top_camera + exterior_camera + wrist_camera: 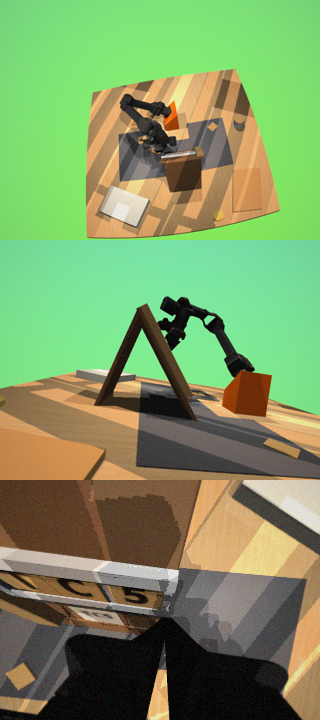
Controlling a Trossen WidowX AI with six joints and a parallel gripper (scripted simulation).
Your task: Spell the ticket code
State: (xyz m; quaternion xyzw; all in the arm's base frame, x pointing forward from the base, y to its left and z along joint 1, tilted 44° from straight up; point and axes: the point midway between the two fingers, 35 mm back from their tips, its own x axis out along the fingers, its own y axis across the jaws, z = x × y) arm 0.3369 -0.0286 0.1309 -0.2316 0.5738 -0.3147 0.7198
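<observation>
The brown A-shaped board (183, 176) (164, 351) (50, 510) carries the pale letter rail (178, 155) (135, 572). In the wrist view the rail holds a partly visible tile (22, 581) at left, the C tile (80, 586) and the 5 tile (135, 596) near its right end. The ticket (95, 614) below is partly seen and unreadable. My gripper (159, 151) (173, 347) (166, 621) is shut and empty, its tips just below the rail's right end. One loose letter tile (142, 139) lies left of the gripper; another (155, 150) is mostly hidden under it.
A dark mat (215, 152) (168, 446) (240, 600) lies under the board. A blank-looking tile (212, 126) (281, 447) (20, 676) lies on it. An orange block (172, 121) (250, 395) stands behind. Around are a white slab (126, 204), a cylinder (239, 124) and a yellow disc (218, 215).
</observation>
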